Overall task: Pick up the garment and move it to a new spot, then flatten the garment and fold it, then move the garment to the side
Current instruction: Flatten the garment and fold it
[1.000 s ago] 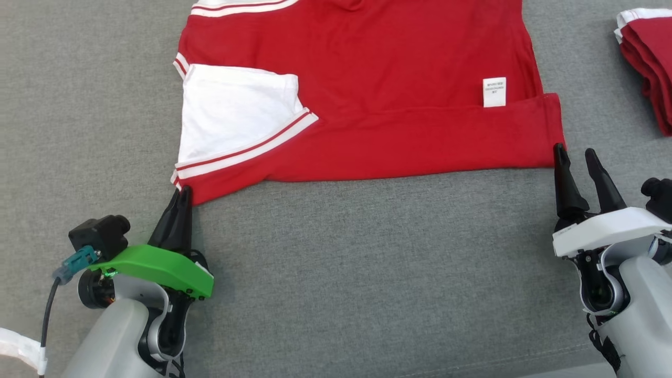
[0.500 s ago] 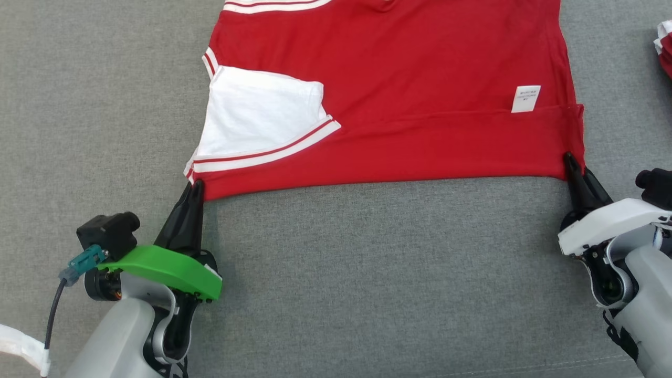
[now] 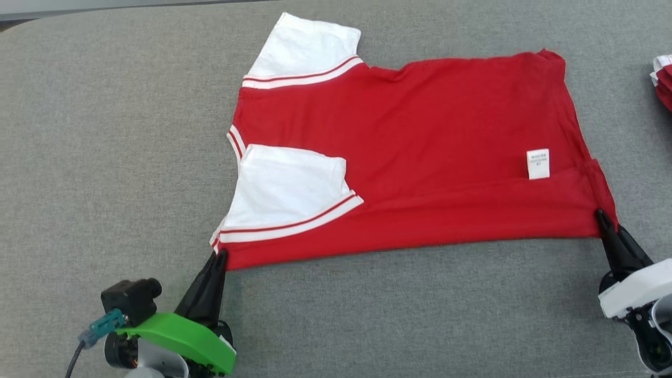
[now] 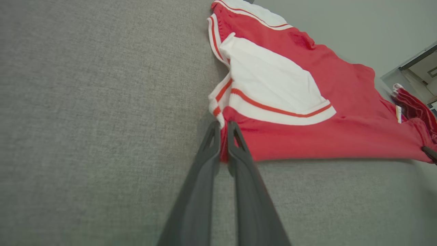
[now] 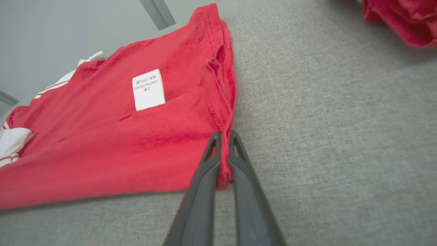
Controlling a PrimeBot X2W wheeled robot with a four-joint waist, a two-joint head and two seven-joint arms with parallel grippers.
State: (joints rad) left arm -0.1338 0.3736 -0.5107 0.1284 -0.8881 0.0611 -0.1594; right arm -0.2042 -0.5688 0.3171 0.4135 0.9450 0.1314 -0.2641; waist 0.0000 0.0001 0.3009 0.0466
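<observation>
Grey woven surface (image 3: pixel 105 131), red-and-white cloth pile (image 3: pixel 664 84) at its right edge

Grey woven upholstery (image 3: pixel 105 157), pale wall (image 4: pixel 358 27)

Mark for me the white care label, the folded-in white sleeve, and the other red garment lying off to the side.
white care label (image 3: pixel 538 164), head view, centre of the tag.
folded-in white sleeve (image 3: pixel 289 188), head view, middle of its white panel.
other red garment (image 5: pixel 399 17), right wrist view, on its red folds.
</observation>
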